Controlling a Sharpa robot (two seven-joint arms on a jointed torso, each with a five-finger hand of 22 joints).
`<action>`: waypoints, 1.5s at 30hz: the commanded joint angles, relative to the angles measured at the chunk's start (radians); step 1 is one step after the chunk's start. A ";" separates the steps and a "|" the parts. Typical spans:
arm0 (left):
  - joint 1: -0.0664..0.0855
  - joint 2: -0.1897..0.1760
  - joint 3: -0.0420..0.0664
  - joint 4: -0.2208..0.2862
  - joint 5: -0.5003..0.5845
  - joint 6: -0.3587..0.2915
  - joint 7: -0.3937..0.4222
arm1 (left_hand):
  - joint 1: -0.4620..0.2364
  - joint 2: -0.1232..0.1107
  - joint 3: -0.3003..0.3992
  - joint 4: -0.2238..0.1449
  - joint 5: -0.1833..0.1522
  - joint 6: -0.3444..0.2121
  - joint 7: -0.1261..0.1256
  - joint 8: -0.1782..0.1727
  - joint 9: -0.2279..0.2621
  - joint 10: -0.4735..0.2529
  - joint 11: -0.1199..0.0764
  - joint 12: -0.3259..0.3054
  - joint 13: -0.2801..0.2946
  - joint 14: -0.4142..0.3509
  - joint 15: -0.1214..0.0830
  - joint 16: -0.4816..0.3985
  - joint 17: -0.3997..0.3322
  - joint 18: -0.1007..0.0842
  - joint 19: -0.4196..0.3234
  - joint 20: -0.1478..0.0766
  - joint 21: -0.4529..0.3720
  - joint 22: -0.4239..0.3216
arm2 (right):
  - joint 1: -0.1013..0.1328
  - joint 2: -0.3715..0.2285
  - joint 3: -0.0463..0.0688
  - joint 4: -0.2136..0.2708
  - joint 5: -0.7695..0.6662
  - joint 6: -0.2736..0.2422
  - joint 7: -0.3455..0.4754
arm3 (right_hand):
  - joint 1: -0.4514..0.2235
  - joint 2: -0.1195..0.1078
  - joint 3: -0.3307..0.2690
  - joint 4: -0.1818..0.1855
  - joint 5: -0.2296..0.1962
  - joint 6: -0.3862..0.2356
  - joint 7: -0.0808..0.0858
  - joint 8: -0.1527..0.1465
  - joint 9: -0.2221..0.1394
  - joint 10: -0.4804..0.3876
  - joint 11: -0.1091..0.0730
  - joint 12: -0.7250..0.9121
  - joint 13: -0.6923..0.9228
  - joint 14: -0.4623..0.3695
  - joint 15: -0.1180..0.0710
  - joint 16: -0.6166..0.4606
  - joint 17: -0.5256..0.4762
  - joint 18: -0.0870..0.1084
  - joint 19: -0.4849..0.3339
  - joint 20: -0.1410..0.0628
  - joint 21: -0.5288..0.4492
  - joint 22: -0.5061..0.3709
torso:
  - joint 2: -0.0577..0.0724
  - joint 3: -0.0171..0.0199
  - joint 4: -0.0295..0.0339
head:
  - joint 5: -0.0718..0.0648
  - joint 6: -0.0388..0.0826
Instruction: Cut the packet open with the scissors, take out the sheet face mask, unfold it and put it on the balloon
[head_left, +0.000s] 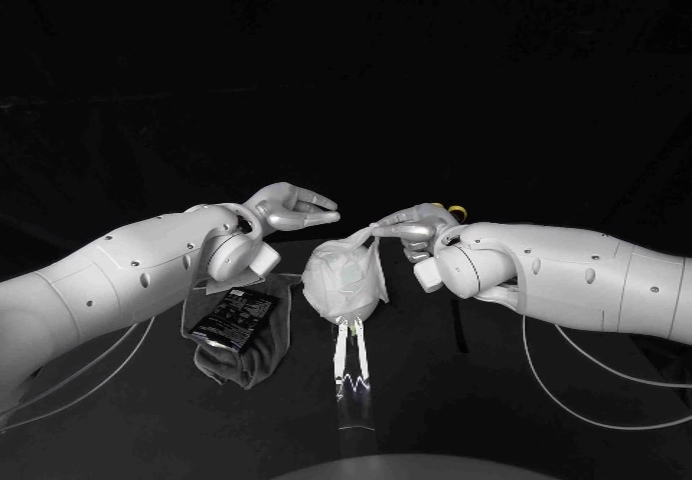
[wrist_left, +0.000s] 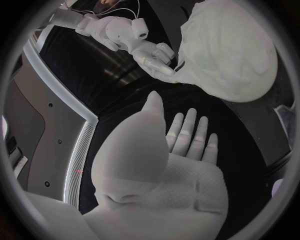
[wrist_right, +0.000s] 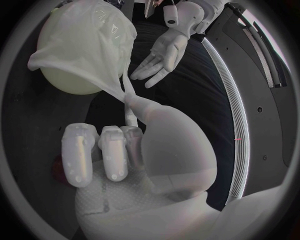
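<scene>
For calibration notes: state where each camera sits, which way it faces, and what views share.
Head view: robot's head, looking down at the table, left robot hand, right robot hand.
Left wrist view: behind the left robot hand's palm, facing the sheet face mask.
Right wrist view: behind the right robot hand, facing the balloon.
All share the sheet face mask.

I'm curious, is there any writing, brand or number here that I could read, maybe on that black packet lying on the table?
Nothing here can be read.
On the packet: pale print on its black face, too small and blurred to make out.
On the mask and the balloon: no writing shows.
</scene>
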 joint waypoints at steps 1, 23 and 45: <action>0.004 0.033 0.002 -0.040 0.033 0.144 0.006 | -0.003 0.021 0.009 -0.002 -0.002 -0.015 0.062 -0.002 -0.005 0.008 0.002 -0.008 -0.002 0.015 0.000 0.007 0.004 0.014 0.005 -0.001 0.005 0.001 | 0.000 0.000 0.001 0.006 -0.012 0.004 0.026 | -0.011 -0.002 0.007 0.000 0.007 0.003 0.000 0.006 0.002 0.102 -0.006 0.004 0.263 0.106 -0.004 0.007 0.263 -0.006 0.055 -0.008 -0.003 0.233 | 0.001 0.0004 -0.0018 | 0.002 0.001; 0.006 0.145 0.003 -0.179 -0.039 0.287 0.039 | 0.116 0.018 0.072 -0.109 -0.002 0.143 0.020 0.054 0.025 0.022 -0.036 -0.057 -0.004 -0.110 -0.015 -0.082 -0.035 0.035 -0.048 -0.003 -0.013 -0.012 | 0.000 -0.034 0.001 0.064 -0.112 0.011 0.092 | -0.014 -0.004 0.009 -0.004 0.006 0.001 0.000 0.007 0.004 0.102 -0.006 0.004 0.263 0.106 -0.004 0.007 0.263 -0.006 0.055 -0.008 -0.003 0.233 | -0.001 0.0005 0.0026 | -0.001 0.005; 0.006 0.136 0.003 -0.180 0.068 0.340 0.025 | -0.083 0.091 -0.036 0.002 -0.003 0.126 0.073 0.038 0.011 0.084 -0.010 -0.069 -0.003 -0.131 0.003 -0.115 -0.043 0.022 -0.074 -0.003 -0.021 -0.015 | -0.001 -0.084 0.001 0.146 -0.304 -0.017 0.128 | -0.015 -0.007 0.013 -0.009 0.006 0.001 0.000 0.008 0.006 0.102 -0.006 0.004 0.263 0.106 -0.004 0.007 0.263 -0.007 0.058 -0.008 0.002 0.234 | -0.001 0.0004 0.0009 | 0.003 0.005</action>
